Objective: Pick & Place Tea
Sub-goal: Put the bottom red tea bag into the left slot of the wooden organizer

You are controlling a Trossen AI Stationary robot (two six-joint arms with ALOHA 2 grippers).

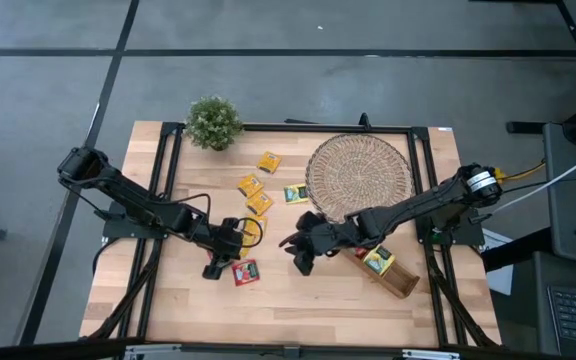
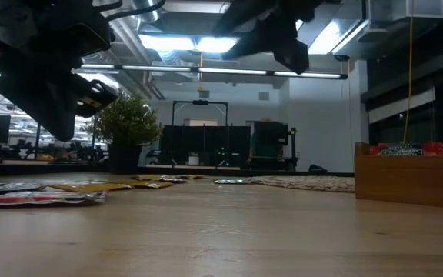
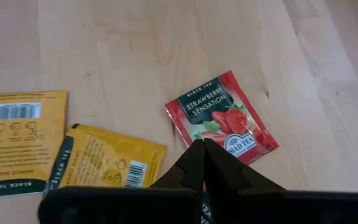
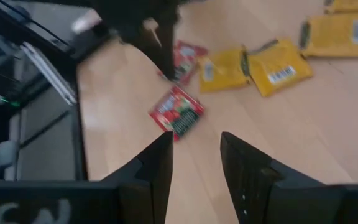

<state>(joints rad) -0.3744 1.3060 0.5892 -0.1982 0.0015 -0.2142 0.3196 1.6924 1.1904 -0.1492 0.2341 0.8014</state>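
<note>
My left gripper (image 1: 216, 266) (image 3: 200, 144) is shut and hangs a little above the table, its tips over the corner of a red strawberry sachet (image 3: 222, 118) (image 1: 245, 272) lying flat. Two yellow sachets (image 3: 107, 165) (image 3: 17, 140) lie beside it. My right gripper (image 1: 298, 252) (image 4: 194, 140) is open and empty, raised over bare wood at mid-table and facing the left gripper. The right wrist view shows two red sachets (image 4: 178, 113) (image 4: 189, 57) and yellow ones (image 4: 278, 71). More yellow sachets (image 1: 259, 204) and a green one (image 1: 295, 194) lie flat farther back.
A round woven mat (image 1: 358, 172) lies at the far right. A brown wooden compartment tray (image 1: 393, 275) (image 2: 406, 181) with sachets standing in it sits by the right arm. A potted plant (image 1: 213, 122) stands at the far left corner. Bare wood runs along the near edge.
</note>
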